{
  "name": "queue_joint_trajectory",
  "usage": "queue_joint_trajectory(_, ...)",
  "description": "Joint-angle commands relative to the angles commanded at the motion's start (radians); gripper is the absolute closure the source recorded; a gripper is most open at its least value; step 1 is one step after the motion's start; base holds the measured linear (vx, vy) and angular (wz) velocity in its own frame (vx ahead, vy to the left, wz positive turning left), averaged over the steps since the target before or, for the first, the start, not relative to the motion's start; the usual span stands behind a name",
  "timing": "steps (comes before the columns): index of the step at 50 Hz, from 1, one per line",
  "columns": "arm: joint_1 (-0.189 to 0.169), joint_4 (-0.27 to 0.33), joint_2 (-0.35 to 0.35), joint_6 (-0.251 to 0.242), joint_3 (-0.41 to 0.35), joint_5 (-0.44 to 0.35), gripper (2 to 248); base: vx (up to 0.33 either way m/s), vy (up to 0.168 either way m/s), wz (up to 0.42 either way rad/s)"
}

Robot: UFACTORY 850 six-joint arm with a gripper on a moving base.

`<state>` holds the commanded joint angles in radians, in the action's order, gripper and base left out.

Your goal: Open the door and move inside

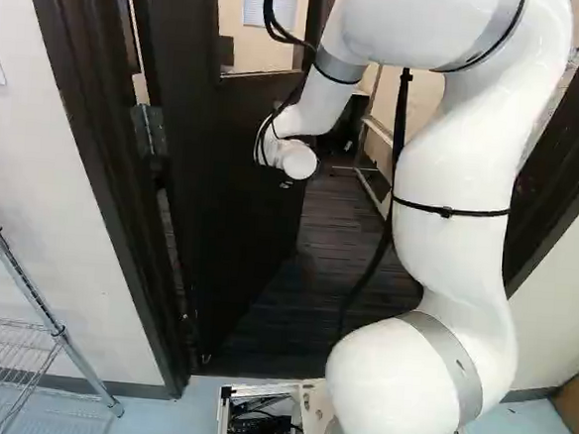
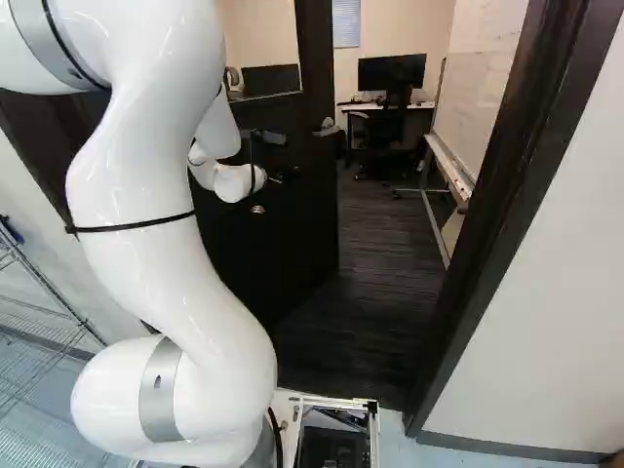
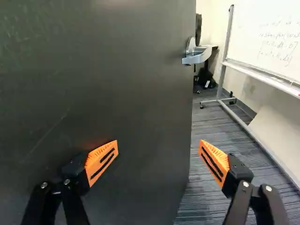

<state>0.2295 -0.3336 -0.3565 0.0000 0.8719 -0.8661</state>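
We've got the door (image 3: 117, 93) upright, long axis vert., free edge angled inward; its face is ahead of our fingers (image 3: 102, 161), spread wide apart w/ nothing between.

From behind the arm (image 1: 457, 169), left and right, the base views look ahead and down, sharing the door (image 1: 231, 203) and carpet (image 2: 385, 283) beyond, while the wrist view faces that door closely.

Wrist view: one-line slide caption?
Hand with fingers spread before the open dark door, lever handle near its edge, wheeled whiteboard beyond.
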Motion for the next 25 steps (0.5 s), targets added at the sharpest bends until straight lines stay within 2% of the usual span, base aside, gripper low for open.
queue_joint_trajectory(25,0.019,0.054,-0.092,0.000,0.114,0.000,3,0.000,0.000,0.000)
